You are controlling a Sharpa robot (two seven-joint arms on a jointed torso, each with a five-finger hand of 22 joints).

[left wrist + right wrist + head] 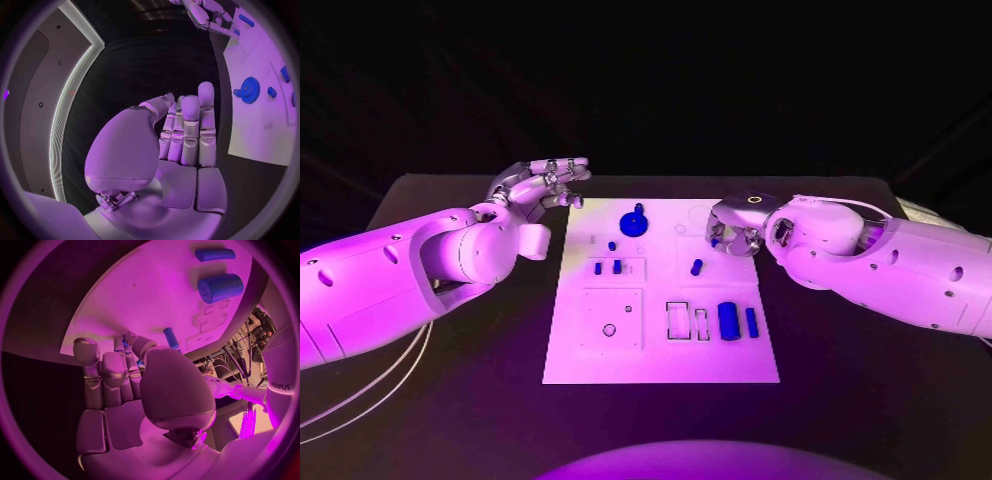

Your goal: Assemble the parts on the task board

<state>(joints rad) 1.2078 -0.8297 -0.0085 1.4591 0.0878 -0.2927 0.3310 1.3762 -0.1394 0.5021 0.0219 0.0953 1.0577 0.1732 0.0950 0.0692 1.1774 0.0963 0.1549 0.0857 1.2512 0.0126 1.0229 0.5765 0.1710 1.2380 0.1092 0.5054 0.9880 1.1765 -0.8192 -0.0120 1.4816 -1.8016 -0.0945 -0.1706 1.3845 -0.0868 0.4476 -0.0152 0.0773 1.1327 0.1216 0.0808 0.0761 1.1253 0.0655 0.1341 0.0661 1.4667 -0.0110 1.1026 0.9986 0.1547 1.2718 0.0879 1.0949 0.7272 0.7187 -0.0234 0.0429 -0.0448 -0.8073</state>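
We judge assembly partly done — a blue plastic gear sits on the white rectangular task board mid-desk, cylinders still loose. Right hand pinches something blue, unidentifiable; left hand curled, holding nothing.

Blue gear, white task board

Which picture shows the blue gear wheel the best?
The left wrist view: the gear shows its teeth clearly on the board, with nothing in front. The head view shows it smaller, near the board's far edge. The right wrist view shows other blue parts, no gear that I can make out.
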